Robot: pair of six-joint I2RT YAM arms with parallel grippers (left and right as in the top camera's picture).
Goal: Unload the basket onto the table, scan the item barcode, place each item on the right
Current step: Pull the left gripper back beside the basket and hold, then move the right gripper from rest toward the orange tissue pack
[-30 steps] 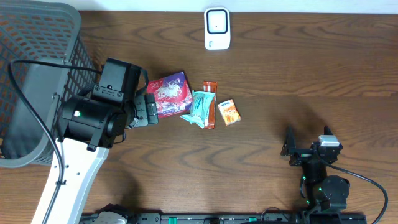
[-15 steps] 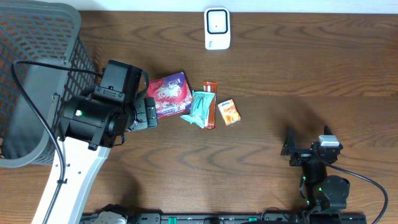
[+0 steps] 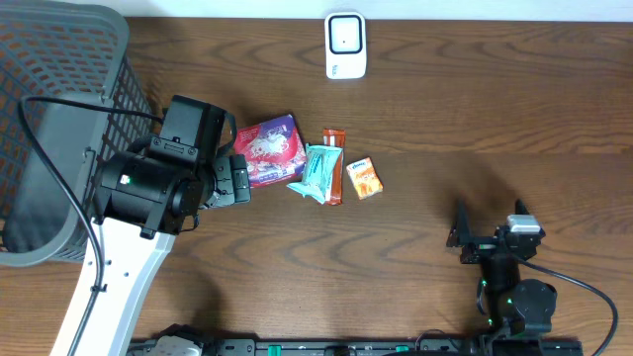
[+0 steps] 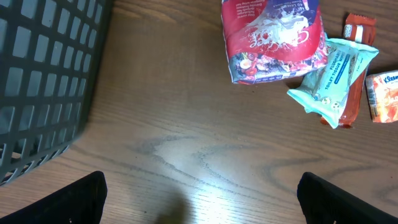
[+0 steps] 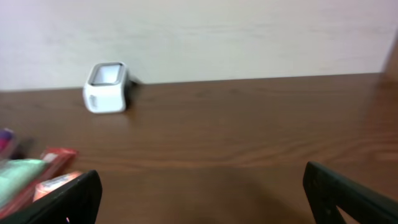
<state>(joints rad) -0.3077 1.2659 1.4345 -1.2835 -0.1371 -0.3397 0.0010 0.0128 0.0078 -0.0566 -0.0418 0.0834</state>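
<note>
Left hand (image 3: 237, 179) nearer red pouch (image 3: 269, 148), print unreadable

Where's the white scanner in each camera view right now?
Overhead: white scanner at top centre.
Left wrist: not in it.
Right wrist: upper left.
Shared landmark: the teal packet, upper right in the left wrist view, blurred at the right wrist view's lower left edge.

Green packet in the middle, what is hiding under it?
An orange bar lies under the green packet, its two ends poking out. The bar's middle is covered, so that part cannot be seen.
</note>
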